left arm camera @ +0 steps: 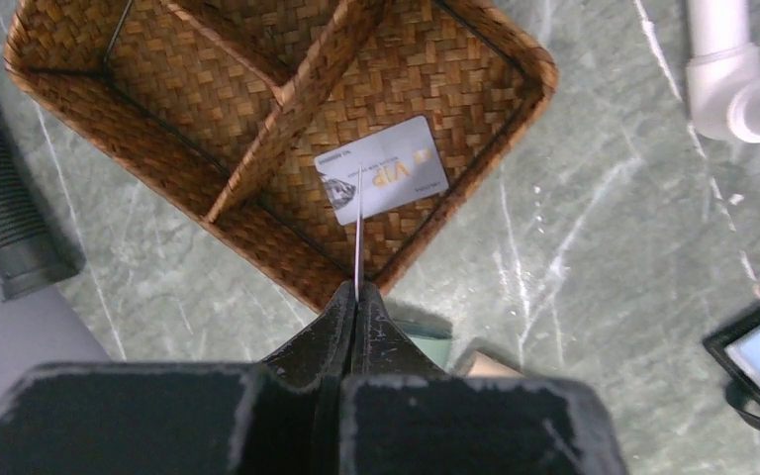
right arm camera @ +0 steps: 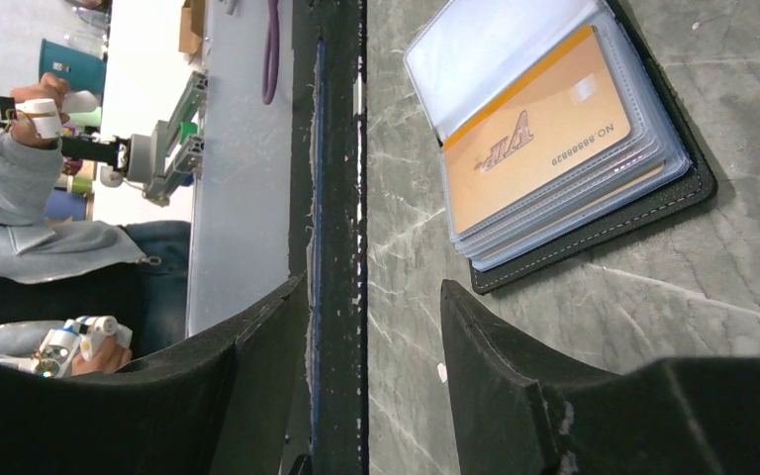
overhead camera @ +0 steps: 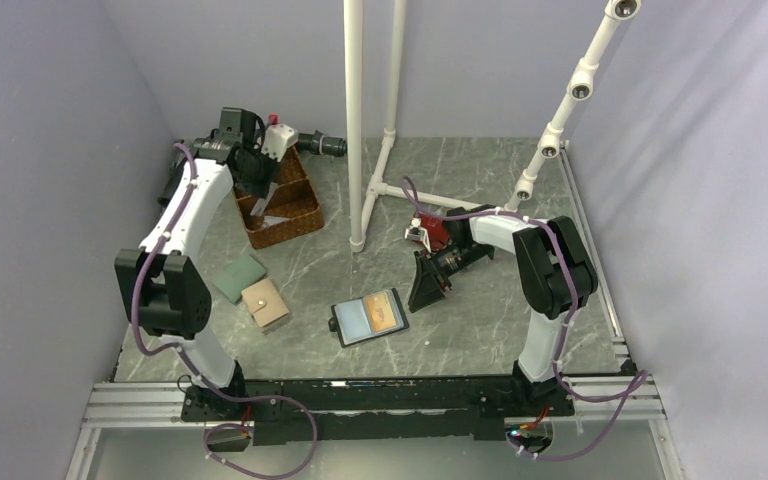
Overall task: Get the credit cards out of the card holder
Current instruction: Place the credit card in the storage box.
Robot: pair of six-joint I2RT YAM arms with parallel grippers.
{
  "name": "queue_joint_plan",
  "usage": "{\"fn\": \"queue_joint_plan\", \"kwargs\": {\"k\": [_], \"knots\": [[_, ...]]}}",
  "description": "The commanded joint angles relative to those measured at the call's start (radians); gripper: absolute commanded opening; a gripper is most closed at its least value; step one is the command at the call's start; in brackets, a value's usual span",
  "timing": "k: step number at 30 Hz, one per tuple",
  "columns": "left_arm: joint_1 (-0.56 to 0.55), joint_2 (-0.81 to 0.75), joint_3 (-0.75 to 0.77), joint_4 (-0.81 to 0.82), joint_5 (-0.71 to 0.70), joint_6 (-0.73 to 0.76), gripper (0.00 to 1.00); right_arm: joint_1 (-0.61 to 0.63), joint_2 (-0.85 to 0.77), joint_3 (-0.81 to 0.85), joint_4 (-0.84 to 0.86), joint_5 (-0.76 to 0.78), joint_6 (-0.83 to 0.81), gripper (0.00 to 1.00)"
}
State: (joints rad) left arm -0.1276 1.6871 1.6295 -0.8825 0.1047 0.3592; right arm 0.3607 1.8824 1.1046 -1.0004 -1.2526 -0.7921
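Observation:
The card holder (overhead camera: 370,317) lies open near the table's front, black-edged, with clear sleeves. An orange-yellow credit card (right arm camera: 534,139) sits in its top sleeve. My left gripper (left arm camera: 356,293) hangs over the wicker basket (left arm camera: 257,247), shut on a thin card (left arm camera: 357,237) seen edge-on and pointing down into the basket. A silver-grey card (left arm camera: 383,170) lies flat on the basket floor under it. My right gripper (right arm camera: 374,285) is open and empty, low over the table to the right of the card holder (right arm camera: 594,223); in the top view it (overhead camera: 428,288) is a short way from the holder.
The basket (overhead camera: 290,232) stands at the back left. A green wallet (overhead camera: 239,277) and a beige wallet (overhead camera: 265,304) lie left of the card holder. A red mount (overhead camera: 438,232) sits on the right arm. A white pipe frame (overhead camera: 355,130) rises from mid-table.

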Motion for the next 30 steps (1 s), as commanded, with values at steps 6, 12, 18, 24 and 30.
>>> {"fn": "queue_joint_plan", "kwargs": {"k": [6, 12, 18, 24, 30], "knots": [[0.009, 0.15, 0.125, 0.077, 0.015, 0.041, 0.0, -0.004, -0.032, -0.002, 0.016, 0.0, -0.018, 0.54], [0.029, 0.211, 0.138, 0.097, 0.099, 0.004, 0.0, -0.003, -0.034, -0.002, 0.014, 0.003, -0.021, 0.54], [0.038, 0.238, 0.124, 0.12, 0.11, -0.043, 0.11, -0.004, -0.032, 0.0, 0.011, 0.005, -0.026, 0.54], [0.086, 0.222, 0.164, 0.163, -0.004, -0.201, 0.49, -0.003, -0.049, -0.004, 0.015, 0.017, -0.027, 0.54], [0.125, 0.103, 0.133, 0.156, 0.003, -0.403, 0.64, -0.003, -0.111, -0.04, 0.094, 0.057, 0.038, 0.54]]}}
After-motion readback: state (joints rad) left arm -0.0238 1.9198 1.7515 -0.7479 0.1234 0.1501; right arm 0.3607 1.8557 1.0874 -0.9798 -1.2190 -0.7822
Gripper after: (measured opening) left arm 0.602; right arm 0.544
